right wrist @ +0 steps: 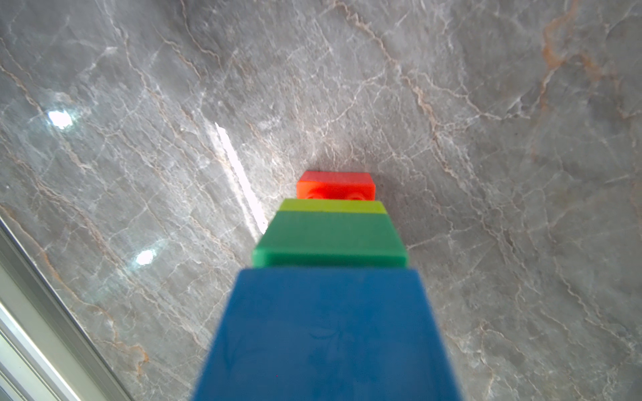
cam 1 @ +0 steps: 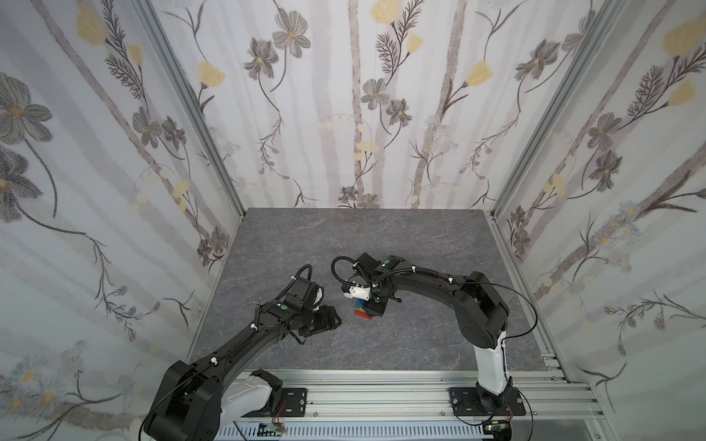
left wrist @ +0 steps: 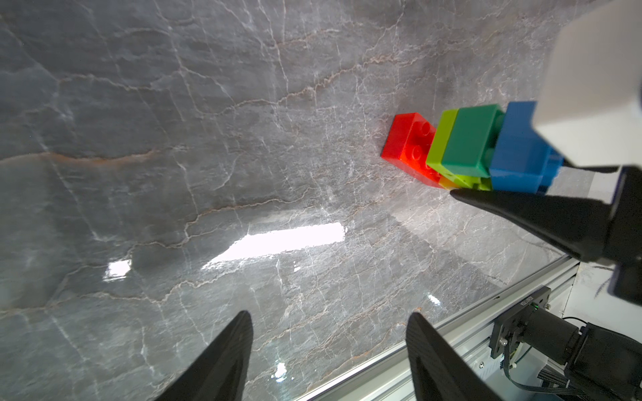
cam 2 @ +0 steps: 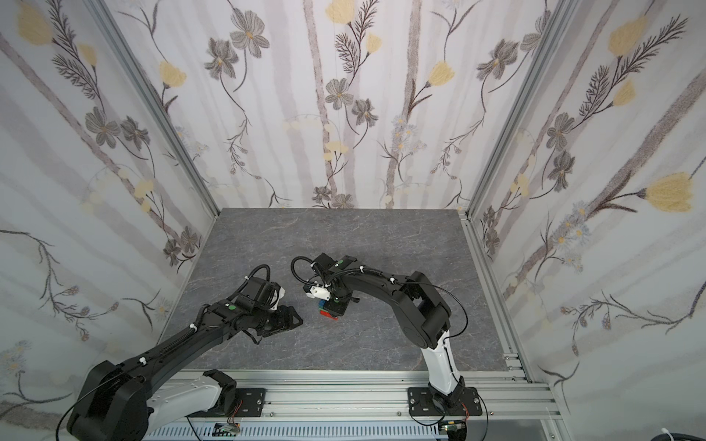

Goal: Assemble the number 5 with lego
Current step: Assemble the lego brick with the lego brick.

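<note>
Left arm reaches in from the near-left corner over the grey marble table. Left gripper hangs above bare tabletop, jaws spread wide, nothing between them. Its two black fingers show in the left wrist view with only marble in the gap.

Just to its right, near the table's middle: the number 5, apart from the left gripper. The red brick is at the bottom, flat on the table, two studs bare at its free end. Above it a thin sliver of yellow brick is mostly hidden. Then come the lime brick, the dark-green brick and the blue brick on top. In the right wrist view the same stripes run away from the lens: blue close and blurred, dark green, lime, red farthest, on the marble.

Right gripper comes down on the figure from above, jaws drawn in narrow and clamped on its upper part. One black finger lies along the side of the blue and lime bricks. The opposite finger is hidden behind the stack. A white housing at the wrist hangs over the blue end.

Right arm arches back to its base on the front rail.
</note>
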Controlling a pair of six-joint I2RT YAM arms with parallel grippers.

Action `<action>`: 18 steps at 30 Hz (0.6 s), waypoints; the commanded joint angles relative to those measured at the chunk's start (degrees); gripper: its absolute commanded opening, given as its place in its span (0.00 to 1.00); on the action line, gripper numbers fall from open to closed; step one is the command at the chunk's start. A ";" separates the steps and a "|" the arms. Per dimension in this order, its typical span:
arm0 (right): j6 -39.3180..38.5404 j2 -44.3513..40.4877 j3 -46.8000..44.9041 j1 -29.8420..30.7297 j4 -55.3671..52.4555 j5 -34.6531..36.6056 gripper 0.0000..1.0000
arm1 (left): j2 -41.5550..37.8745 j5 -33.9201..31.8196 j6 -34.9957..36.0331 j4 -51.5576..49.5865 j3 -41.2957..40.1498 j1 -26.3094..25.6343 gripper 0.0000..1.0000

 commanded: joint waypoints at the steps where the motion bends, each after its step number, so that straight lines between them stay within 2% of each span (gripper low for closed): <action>1: 1.55 -0.13 -0.03 -0.19 -4.66 3.62 0.21 | 0.09 -0.69 0.16 -0.25 0.06 0.07 0.71; 5: 1.82 -0.99 0.53 -0.20 -4.75 3.21 0.26 | 0.33 -0.53 0.13 -0.09 0.09 0.10 0.71; 14: 1.44 -1.71 -0.02 -0.17 -4.75 1.77 0.25 | -0.46 -0.34 -0.87 2.88 1.10 0.16 0.73; 18: 1.44 -1.49 0.05 -0.13 -4.56 1.33 0.26 | 2.44 0.00 -0.43 3.08 4.05 0.14 0.73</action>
